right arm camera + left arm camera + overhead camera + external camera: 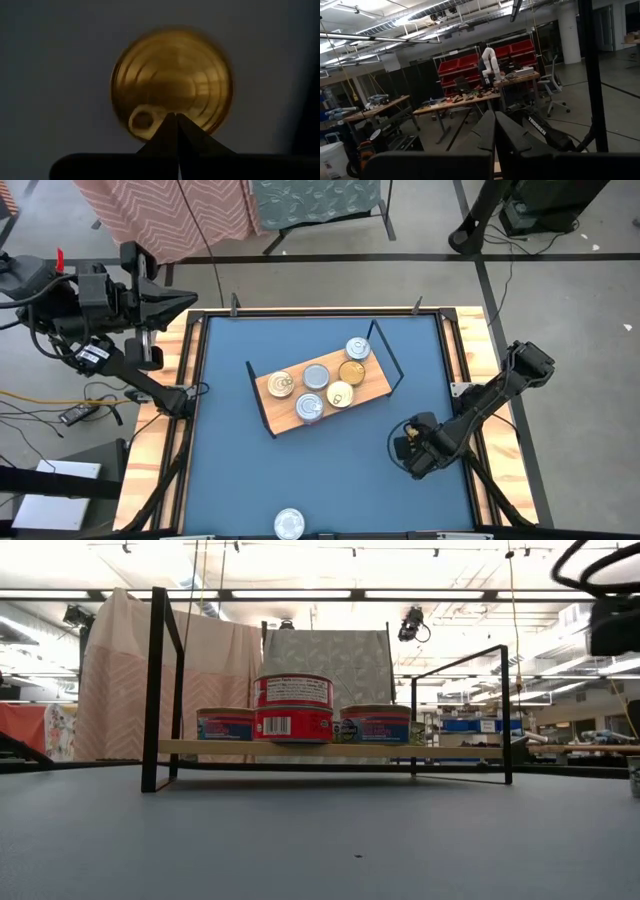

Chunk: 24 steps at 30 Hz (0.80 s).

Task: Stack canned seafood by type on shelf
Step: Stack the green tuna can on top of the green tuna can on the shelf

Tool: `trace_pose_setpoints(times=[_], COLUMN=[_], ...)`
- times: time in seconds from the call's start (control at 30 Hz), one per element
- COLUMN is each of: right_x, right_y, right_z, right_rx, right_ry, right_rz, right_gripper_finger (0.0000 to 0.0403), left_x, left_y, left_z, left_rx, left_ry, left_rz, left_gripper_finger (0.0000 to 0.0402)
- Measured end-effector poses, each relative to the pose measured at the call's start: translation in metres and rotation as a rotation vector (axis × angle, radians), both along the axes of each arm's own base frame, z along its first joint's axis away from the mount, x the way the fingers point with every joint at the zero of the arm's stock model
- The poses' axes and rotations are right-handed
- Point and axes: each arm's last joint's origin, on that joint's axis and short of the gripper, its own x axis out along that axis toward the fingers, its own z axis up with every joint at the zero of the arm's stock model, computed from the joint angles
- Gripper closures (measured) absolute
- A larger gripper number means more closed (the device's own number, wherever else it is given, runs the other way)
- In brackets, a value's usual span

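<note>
- The right gripper [176, 116] has its fingers pressed together into a single point, with nothing between them.
- In the right wrist view a gold-lidded tin [171, 85] lies flat on the blue tabletop [55, 60] just past those closed tips; its pull ring sits right beside them. Whether the tips touch the lid cannot be told.
- From above, the right gripper [412, 442] hangs over the tabletop's right part, near the shelf's right end frame; the arm covers that tin there.
- The left gripper [495, 131] also has its fingers closed and empty; it points out into the room, and the left arm is parked off the tabletop's left rim.
- The shelf [285, 418], a light-wood board with black wire end frames, sits angled in the middle of the tabletop [230, 470].
- Six tins show on the board from above: three gold-lidded [280, 385], three silver-lidded [316, 376], packed close together.
- At table height a red-labelled tin [293, 708] looks taller than its neighbours; whether it is one tall tin or two stacked is unclear.
- Blue-labelled tins [225, 725] stand on either side of it, partly hidden behind it.
- Another silver-lidded tin [289, 524] lies alone by the near edge, well apart from the shelf, partly cut off by the rim.
</note>
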Motion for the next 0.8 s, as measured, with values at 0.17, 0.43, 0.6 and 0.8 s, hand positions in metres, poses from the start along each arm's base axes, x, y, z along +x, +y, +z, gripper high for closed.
trace_pose_setpoints(times=[0.17,0.43,0.6,0.8], right_x=[0.003,0.009,0.014,0.018], right_y=[0.000,0.001,-0.001,-0.002], right_z=[-0.001,-0.001,-0.001,-0.008], right_rx=[0.041,0.032,0.014,-0.005], right_ry=[-0.004,-0.082,-0.128,-0.110], right_rz=[0.023,0.007,-0.003,0.011], right_gripper_finger=[0.0403,0.0403,0.0403,0.0403], left_x=[-0.001,0.000,0.000,0.000], left_y=[0.000,0.000,0.000,0.000], left_z=[0.002,0.001,0.001,0.001], left_rx=[0.008,-0.015,-0.014,-0.017], left_ry=[-0.016,-0.015,-0.012,-0.011], left_rz=[0.003,-0.010,-0.013,-0.014], left_gripper_finger=[0.0389,0.0389,0.0389,0.0389])
